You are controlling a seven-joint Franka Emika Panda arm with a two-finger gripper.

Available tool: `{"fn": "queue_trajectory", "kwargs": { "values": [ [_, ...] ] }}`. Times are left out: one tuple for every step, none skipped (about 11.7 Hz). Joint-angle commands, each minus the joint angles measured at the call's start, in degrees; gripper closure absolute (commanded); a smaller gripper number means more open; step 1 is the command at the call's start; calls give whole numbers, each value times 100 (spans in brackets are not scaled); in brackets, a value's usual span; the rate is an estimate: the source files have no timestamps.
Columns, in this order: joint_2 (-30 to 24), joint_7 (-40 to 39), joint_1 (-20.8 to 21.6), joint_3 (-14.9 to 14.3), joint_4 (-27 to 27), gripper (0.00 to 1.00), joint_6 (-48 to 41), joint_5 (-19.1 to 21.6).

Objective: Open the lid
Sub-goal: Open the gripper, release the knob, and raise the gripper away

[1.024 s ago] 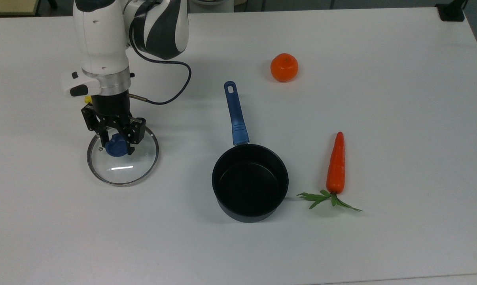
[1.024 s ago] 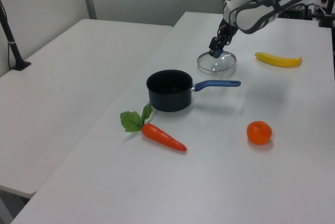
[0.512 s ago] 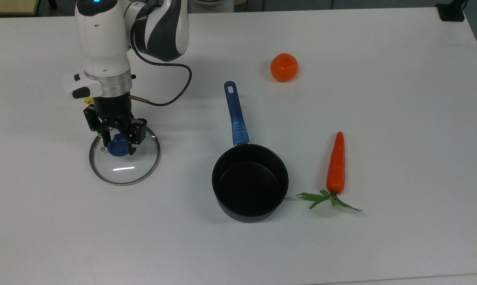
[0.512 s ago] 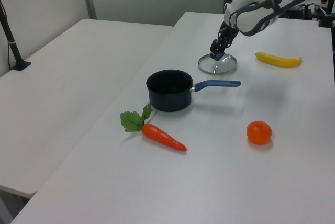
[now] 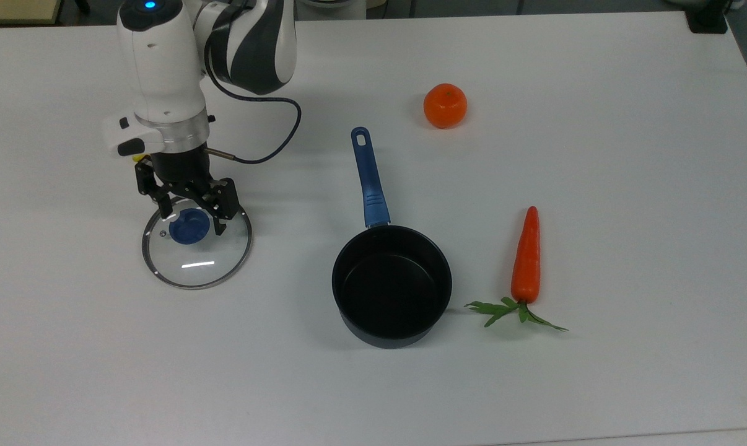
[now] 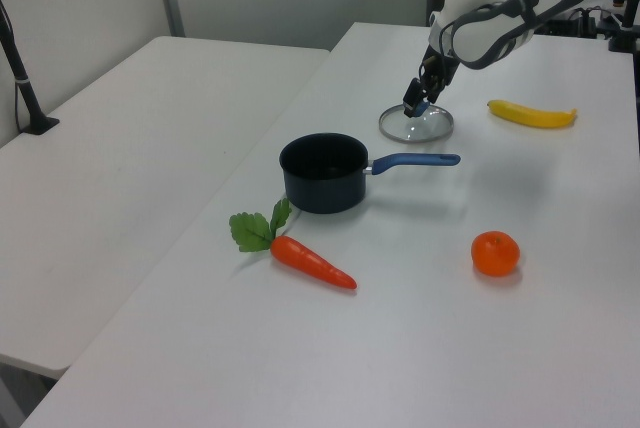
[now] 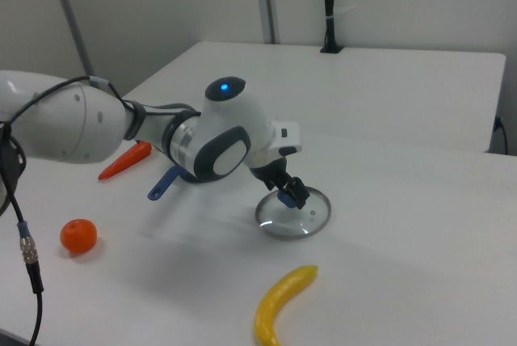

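The lid (image 5: 196,249) was seen lying flat on the table (image 5: 596,186), well apart from the saucepan (image 5: 391,285) at the top view's left. The gripper (image 5: 187,214) was spread open around the blue knob (image 5: 188,225). A straight vertical retreat was advised, so the knob would not be clipped.

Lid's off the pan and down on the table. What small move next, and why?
Probably lift the pincer straight up: the round clear glass lid lies flat on the white table, apart from the black saucepan, and the fingers stand open either side of its blue knob.
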Motion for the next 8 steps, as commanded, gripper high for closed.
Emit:
{"fn": "queue_trajectory", "kwargs": {
  "values": [
    [-678, 97, 17, -48, 225, 0, -1496, 73],
    [-993, 97, 17, -65, 314, 0, -2164, 12],
    [-1371, 97, 52, -66, 315, 0, -2684, -6],
    [-1679, 106, 78, -66, 315, 0, -3185, -67],
    [-1900, 175, 105, -22, 315, 0, -3634, -198],
    [-2119, 307, 357, -22, 315, 0, -3908, -330],
    [-2296, 438, 525, -22, 315, 0, -4224, -488],
    [-2445, 501, 614, -13, 315, 0, -4558, -568]
  ]
}}
